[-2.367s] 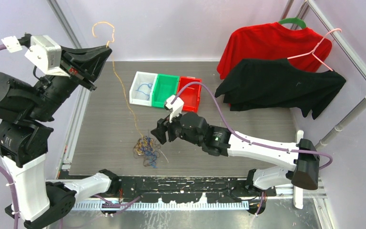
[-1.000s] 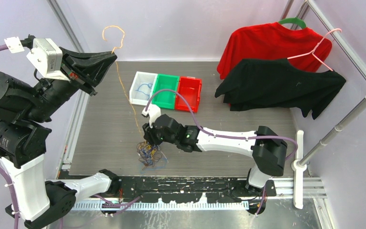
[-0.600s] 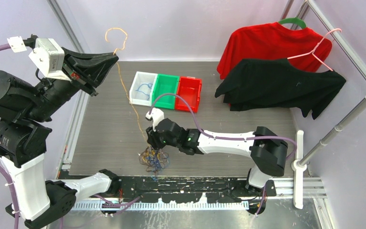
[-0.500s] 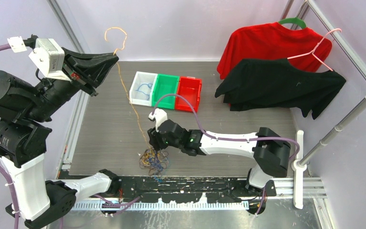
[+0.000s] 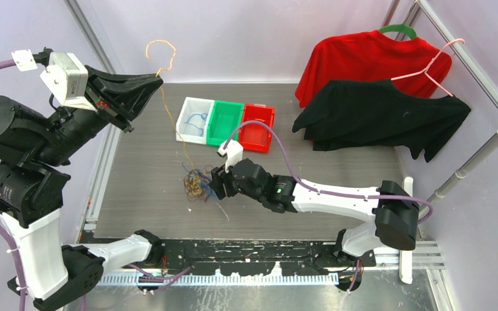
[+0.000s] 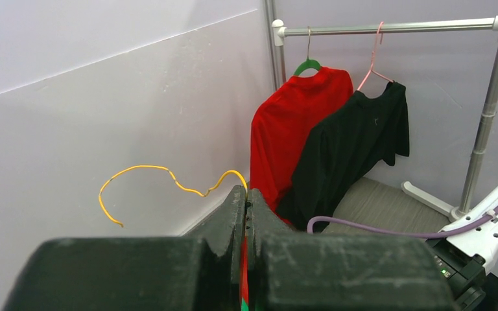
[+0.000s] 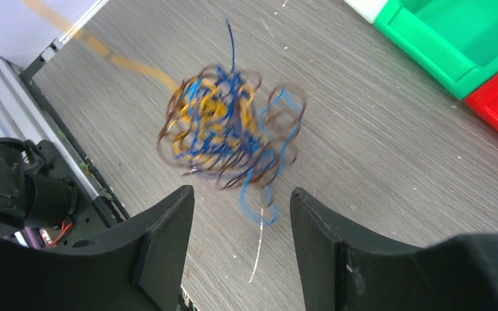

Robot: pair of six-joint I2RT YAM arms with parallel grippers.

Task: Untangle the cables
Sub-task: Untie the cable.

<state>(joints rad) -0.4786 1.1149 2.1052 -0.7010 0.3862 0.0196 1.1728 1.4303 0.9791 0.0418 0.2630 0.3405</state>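
Note:
The cables form a tangled clump (image 5: 194, 183) of blue, orange and brown wires hanging above the grey table, blurred in the right wrist view (image 7: 227, 126). One orange cable (image 5: 170, 123) rises from the clump to my left gripper (image 5: 157, 76), which is raised high at the far left and shut on it. Its free end curls above the jaws (image 6: 168, 176). The left gripper (image 6: 246, 192) shows its jaws pressed together on that wire. My right gripper (image 5: 215, 184) sits just right of the clump, open (image 7: 240, 194), with nothing between its fingers.
White (image 5: 183, 128), green (image 5: 225, 123) and red (image 5: 258, 127) bins stand side by side behind the clump; a blue cable (image 5: 196, 120) lies in the white one. A red shirt (image 5: 369, 61) and a black shirt (image 5: 382, 113) hang at the right. A pale loose strand (image 7: 257, 249) lies on the table.
The right gripper opened wider and drew back to the right, off the clump. The clump swung away from the front edge toward the bins, trailing the orange cable.

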